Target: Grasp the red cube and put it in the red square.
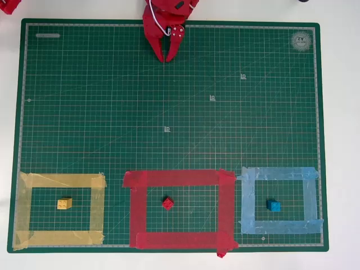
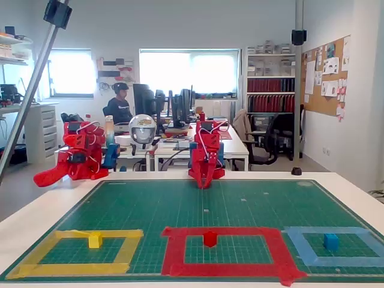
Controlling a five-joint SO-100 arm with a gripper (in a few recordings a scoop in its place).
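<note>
Overhead view: green cutting mat (image 1: 169, 101) (office behind), white table (image 1: 340, 112).

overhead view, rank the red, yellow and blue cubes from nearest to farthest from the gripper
1. The red cube, almost straight below the gripper, inside the red square.
2. The blue cube, lower right, in the light blue tape frame.
3. The yellow cube, lower left, in the yellow tape frame; nearly level with blue, hard to call.

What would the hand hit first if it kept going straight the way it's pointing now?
The hand points steeply down at the mat's far edge, tips together. It would likely meet bare green mat first. The red cube lies farther along, though depth is uncertain.
</note>
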